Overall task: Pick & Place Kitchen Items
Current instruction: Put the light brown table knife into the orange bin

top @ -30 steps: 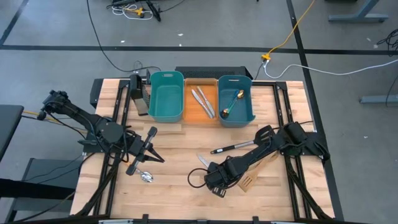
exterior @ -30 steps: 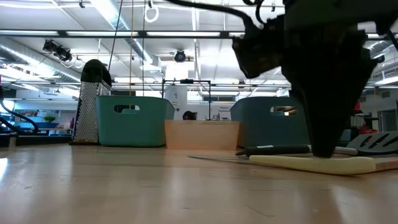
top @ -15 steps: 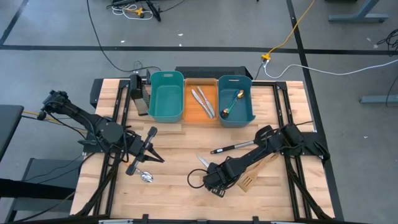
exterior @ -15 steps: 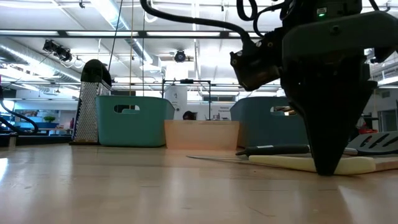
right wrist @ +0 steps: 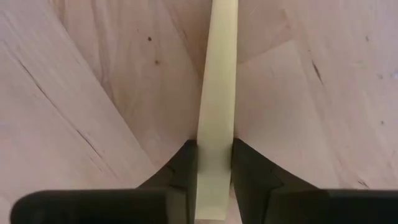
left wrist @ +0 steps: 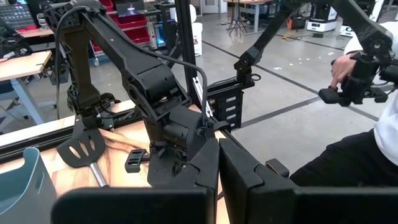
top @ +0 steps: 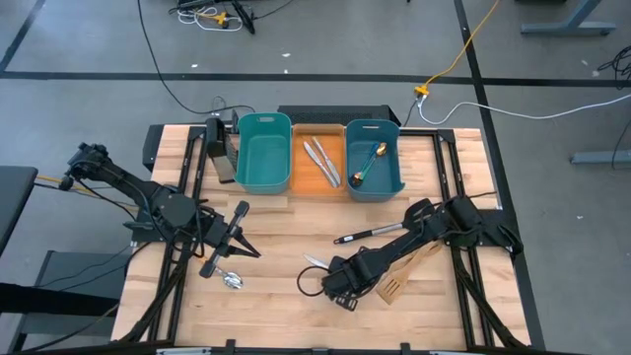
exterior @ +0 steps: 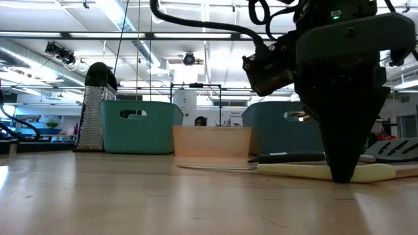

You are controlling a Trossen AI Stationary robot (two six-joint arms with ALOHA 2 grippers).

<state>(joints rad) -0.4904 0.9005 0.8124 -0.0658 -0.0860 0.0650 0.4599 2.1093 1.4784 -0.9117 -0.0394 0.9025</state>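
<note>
Right gripper (right wrist: 214,163), at the table's five o'clock, has just clamped its fingers onto a pale knife handle, so lifting can follow.

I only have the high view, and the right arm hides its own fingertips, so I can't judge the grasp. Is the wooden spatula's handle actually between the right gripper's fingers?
Observer: No. In the right wrist view a knife's pale handle runs between the fingers of the right gripper, and both dark fingers touch its sides.
Operator: Is it off the table?
Observer: No. The low view shows it lying flat on the table, with the gripper's tip down at the surface.
Operator: And the left gripper?
Observer: The left wrist view shows the left gripper shut, its fingers pressed together.
</note>
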